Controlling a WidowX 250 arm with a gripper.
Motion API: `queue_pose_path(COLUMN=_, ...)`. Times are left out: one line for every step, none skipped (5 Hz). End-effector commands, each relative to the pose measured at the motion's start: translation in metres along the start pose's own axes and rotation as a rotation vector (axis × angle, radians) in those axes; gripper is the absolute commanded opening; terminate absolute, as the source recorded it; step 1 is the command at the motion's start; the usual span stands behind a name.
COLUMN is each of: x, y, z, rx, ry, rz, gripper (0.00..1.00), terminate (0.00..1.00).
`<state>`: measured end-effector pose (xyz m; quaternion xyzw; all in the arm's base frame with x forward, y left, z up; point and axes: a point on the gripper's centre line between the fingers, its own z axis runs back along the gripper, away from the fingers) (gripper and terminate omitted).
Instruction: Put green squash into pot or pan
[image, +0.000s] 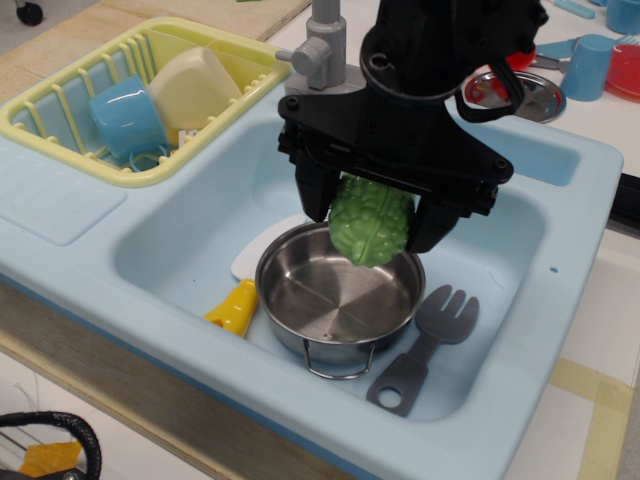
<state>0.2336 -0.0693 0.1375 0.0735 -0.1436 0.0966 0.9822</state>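
Setting: light-blue toy sink unit (560, 190) on a wooden counter; everything of interest sits in or around its basin
Gripper: black gripper (372, 222), its two fingers closed on either side of the green squash (372, 222), which hangs clear of any surface
Squash location: held between the fingers, over the far part of the pot (338, 293), above its rim and not touching the steel
Key relation: pot opening lies directly below and slightly toward the camera from the gripper; judged that a straight descent, or release from here, drops the squash inside the rim
Long axis: squash looks roughly rounded, a little taller than wide, hanging near vertical; pot mouth is clearly wider than it, so orientation matters little
Pot state: upright, empty, wire loop handles at its far and near sides
Left of gripper, below: yellow item (235, 308) and white piece (262, 248) lying against the pot wall
Right of gripper, below: grey toy fork (425, 347), just beside the pot
Behind gripper: grey faucet (325, 55), small silver plate (515, 93), blue cup (586, 66) on the white table beyond
Far left: yellow dish rack (60, 110) holding a blue cup and a cream one
Writing: no brand, label or legible text visible anywhere
Risk, judged: squash could clip the far rim if released too early
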Motion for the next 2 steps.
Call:
queue_pose_path(x=0.0039, y=0.0027, z=0.0063, rx=-0.013, ry=-0.021, rz=0.012, gripper=1.0, terminate=0.0)
queue_pose_path(x=0.0039, y=0.0027, z=0.0063, rx=-0.013, ry=-0.021, rz=0.012, gripper=1.0, terminate=1.0)
